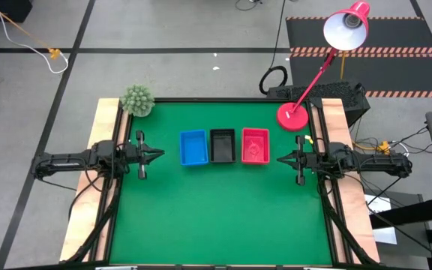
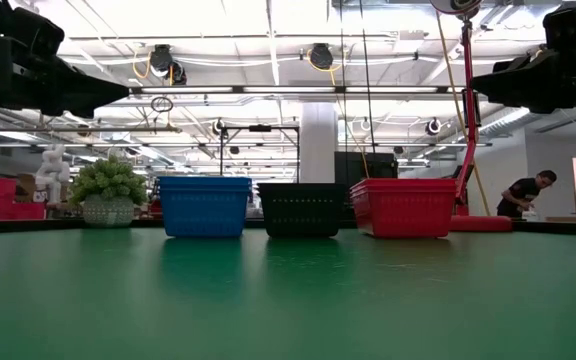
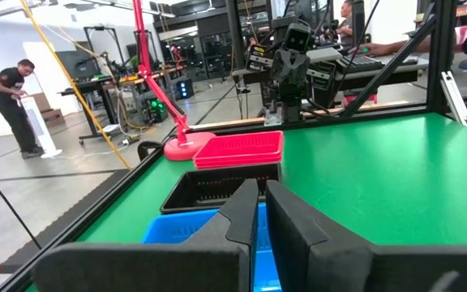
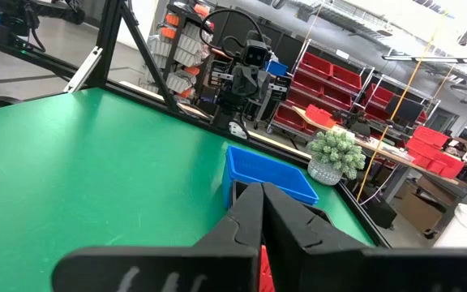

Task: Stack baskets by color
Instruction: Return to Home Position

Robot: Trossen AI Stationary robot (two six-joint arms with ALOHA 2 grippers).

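The sorting looks finished. The baskets stand in three single-colour piles, in a row a little toward 12 o'clock from the middle of the green counter (image 1: pixel 216 217). The black pile (image 1: pixel 222 145) is in the centre. The blue pile (image 1: pixel 193 147) is just beside it at its 9 o'clock and the red pile (image 1: pixel 255 145) just beside it at its 3 o'clock, with narrow gaps between. From counter height each pile sits level and square. The nested walls read almost as one basket, so I cannot count how many lie in each.

The left gripper (image 1: pixel 160 155) hangs at 9 o'clock of the blue pile, near it but apart, pointing toward 3 o'clock. Its fingers (image 3: pixel 240 215) are drawn together with barely a slit between them, and they hold nothing. The right gripper (image 1: pixel 280 159) mirrors it at 3 o'clock of the red pile, pointing toward 9 o'clock, its fingers (image 4: pixel 247 212) pressed together and empty.

I judge the step in hand to be parking the arms, and both appear at or close to their rest pose. The next move calls for very little: no grasp, only settling and stopping without swinging toward the piles. The red lamp base (image 1: pixel 292 116), at 1 o'clock of the red pile, is close to the right arm.
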